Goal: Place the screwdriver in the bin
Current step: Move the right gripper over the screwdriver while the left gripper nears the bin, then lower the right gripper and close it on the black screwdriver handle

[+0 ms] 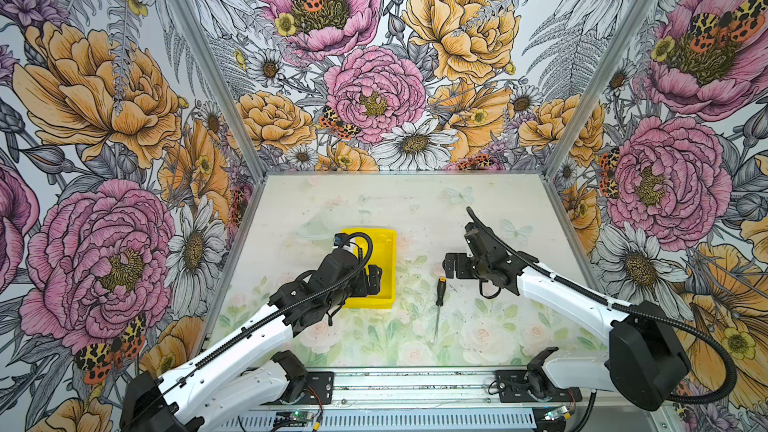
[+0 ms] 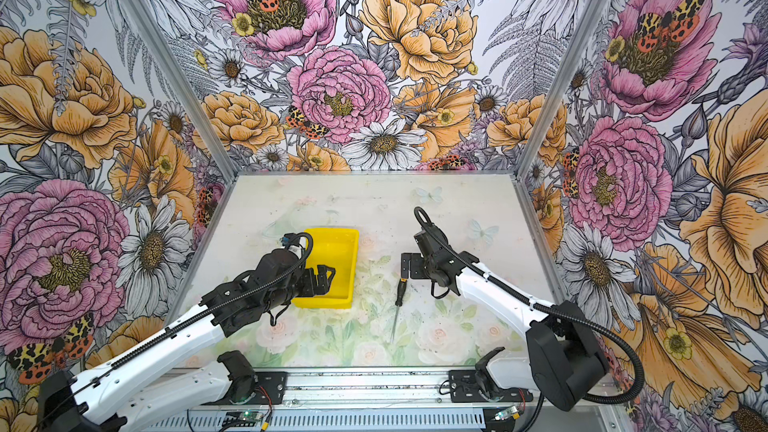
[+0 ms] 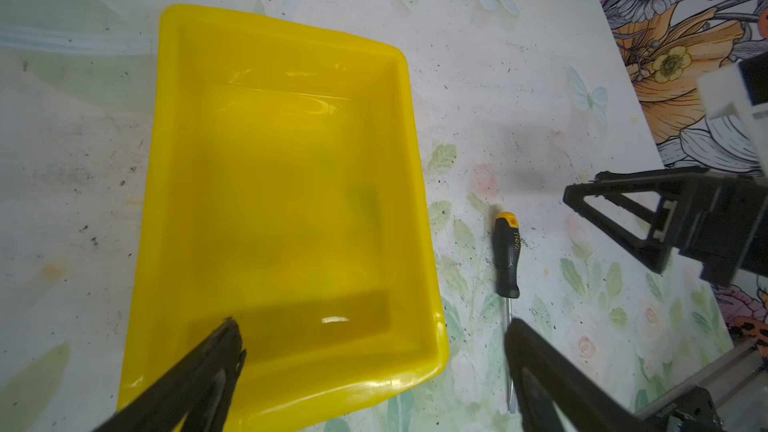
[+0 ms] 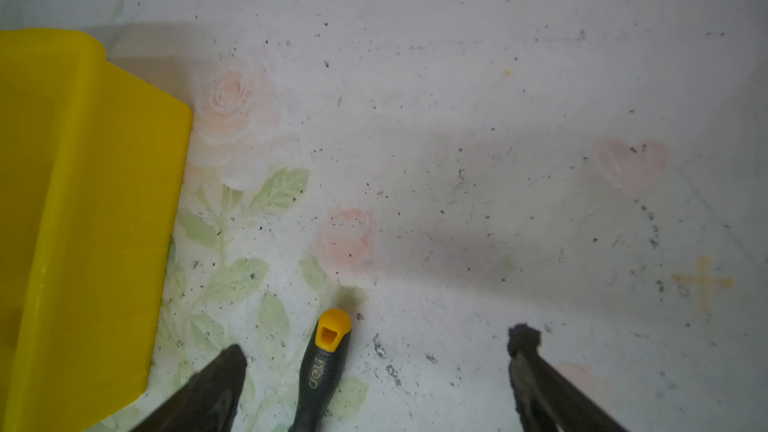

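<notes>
Found the screwdriver (image 1: 439, 301) lying flat on the surface (image 1: 374, 201), near the yellow bin (image 1: 384, 251) on its right, with a strip of bare surface between and no contact. Lay with its long axis nearly front to back in both top views, about parallel to the bin's long side, orange-capped handle toward the back wall and bare tip toward the arm bases. Saw the right claw (image 4: 380, 347) spread wide and empty, hanging low over the cap end, the handle between the fingers (image 4: 208, 392) but off-centre, nearer one of them. Saw the left claw (image 3: 374, 326) spread too, holding nothing, poised over the near end of the bin. Judged the step in hand as the reach before the grab, nothing yet gripped. Called for sliding the right claw further along toward the thick middle of the handle, centring for an even two-sided squeeze, then dropping almost to the surface and pressing across the short width, never on the thin shaft, likely to slip or roll. Looked already squared to the axis, so little wrist turn needed. Worth keeping that heading on the way over, given a bin only somewhat longer than the tool, and worth minding the left claw above the landing spot.
</notes>
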Action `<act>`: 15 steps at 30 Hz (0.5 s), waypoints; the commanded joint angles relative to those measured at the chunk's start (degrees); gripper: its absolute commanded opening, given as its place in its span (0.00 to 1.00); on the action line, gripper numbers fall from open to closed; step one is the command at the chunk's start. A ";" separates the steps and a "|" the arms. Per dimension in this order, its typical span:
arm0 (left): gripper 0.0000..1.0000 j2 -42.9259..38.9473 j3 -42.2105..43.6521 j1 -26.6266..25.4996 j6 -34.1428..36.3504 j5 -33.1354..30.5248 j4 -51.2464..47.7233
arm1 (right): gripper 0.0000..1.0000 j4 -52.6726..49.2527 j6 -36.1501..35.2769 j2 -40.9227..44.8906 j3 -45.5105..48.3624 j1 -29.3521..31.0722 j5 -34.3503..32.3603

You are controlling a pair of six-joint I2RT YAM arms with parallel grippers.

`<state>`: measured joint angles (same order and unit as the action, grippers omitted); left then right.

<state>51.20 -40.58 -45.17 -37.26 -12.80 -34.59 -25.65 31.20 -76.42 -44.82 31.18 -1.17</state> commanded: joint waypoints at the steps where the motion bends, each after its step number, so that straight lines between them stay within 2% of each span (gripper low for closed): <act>1: 0.99 -1.78 -1.08 -3.20 -6.16 -7.81 -4.02 | 0.98 3.27 -2.17 -1.56 1.17 1.41 2.02; 6: 0.99 -2.68 -1.33 -5.37 -7.52 -9.97 -5.09 | 0.97 4.73 -2.65 -5.48 0.72 3.17 2.41; 12: 0.99 -3.45 0.00 -5.45 -8.38 -12.40 -5.64 | 0.94 4.93 -1.85 -9.76 -0.23 5.30 -1.10; 15: 0.99 -4.15 1.15 -5.28 -7.74 -13.84 -5.22 | 0.85 4.99 -0.45 -11.17 -0.57 6.92 -3.01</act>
<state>48.27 -40.45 -50.19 -44.31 -23.18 -39.44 -21.76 29.82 -86.83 -43.68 36.80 -1.32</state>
